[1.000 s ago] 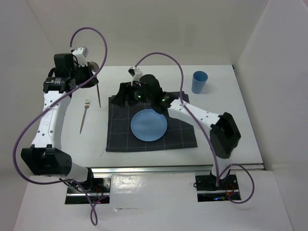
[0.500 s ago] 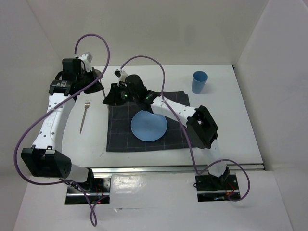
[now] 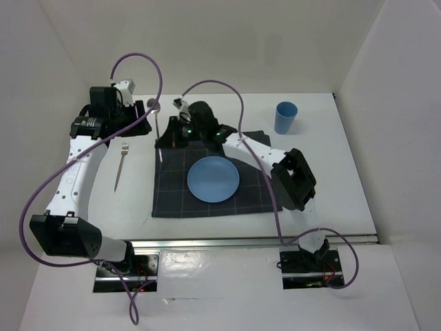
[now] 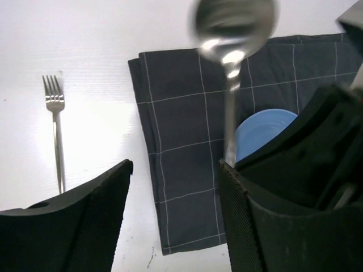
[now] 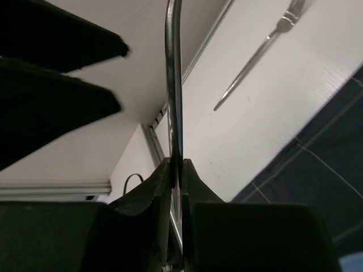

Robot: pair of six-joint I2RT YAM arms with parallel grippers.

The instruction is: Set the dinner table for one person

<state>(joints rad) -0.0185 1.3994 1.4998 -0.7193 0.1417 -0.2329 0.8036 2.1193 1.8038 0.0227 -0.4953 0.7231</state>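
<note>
My right gripper point(image 5: 176, 165) is pinched tight on the handle of the spoon point(image 4: 230, 96), low on the shaft, with the bowl standing out beyond the fingers. My left gripper point(image 4: 174, 164) sits just at 9 o'clock of the spoon with its fingers spread wide, gripping nothing, so the right arm is the one to place it. Seen from above, the spoon's long axis runs roughly 12 to 6, bowl at the 12 end. It is thin, shiny metal and looks likely to slip in a pinch. The blue plate point(image 3: 213, 179) lies at about 4 o'clock of my right gripper, centred on the dark checked cloth point(image 3: 172, 196). I judge the spoon belongs at 3 o'clock of the plate. The white dinner table point(image 3: 331, 179) spreads under it all, with the fork point(image 3: 120, 165) at 9 o'clock of the cloth and the blue cup point(image 3: 285, 117) between 1 and 2 o'clock.
</note>
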